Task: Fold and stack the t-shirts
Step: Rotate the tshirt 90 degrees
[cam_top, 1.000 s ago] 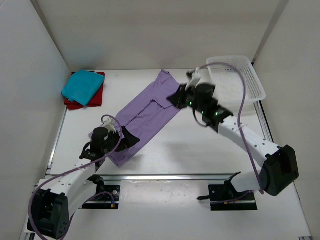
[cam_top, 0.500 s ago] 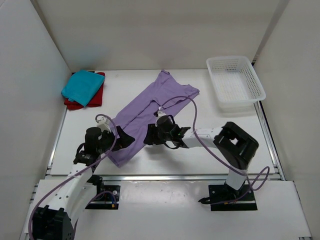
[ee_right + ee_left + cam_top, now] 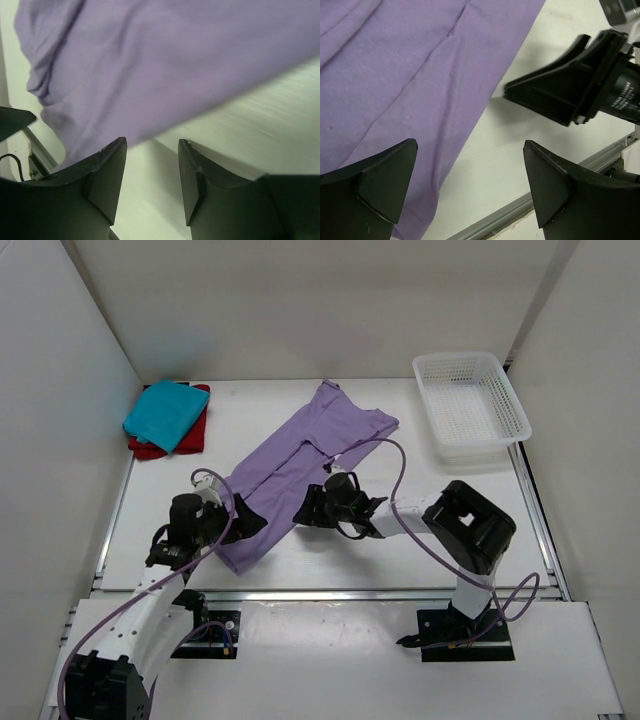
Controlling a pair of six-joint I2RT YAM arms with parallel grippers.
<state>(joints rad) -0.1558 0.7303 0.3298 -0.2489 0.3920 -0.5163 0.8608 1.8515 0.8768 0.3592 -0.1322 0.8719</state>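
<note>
Top view: the purple shirt (image 3: 300, 455) lies diagonally mid-table. Left wrist: my left gripper (image 3: 470, 145) gapes wide and empty, straddling the shirt's edge, so it may snag one layer only. Right wrist: my right gripper (image 3: 151, 142), parted and empty, sits just off the cloth and may close on nothing.

A lab robot test cell: a flat white bench (image 3: 250, 405) boxed by plain white panel walls (image 3: 300, 310), a grey aluminium rail (image 3: 330, 593) along the bench's near edge.

White lattice basket (image 3: 470, 408), far-right corner
</note>
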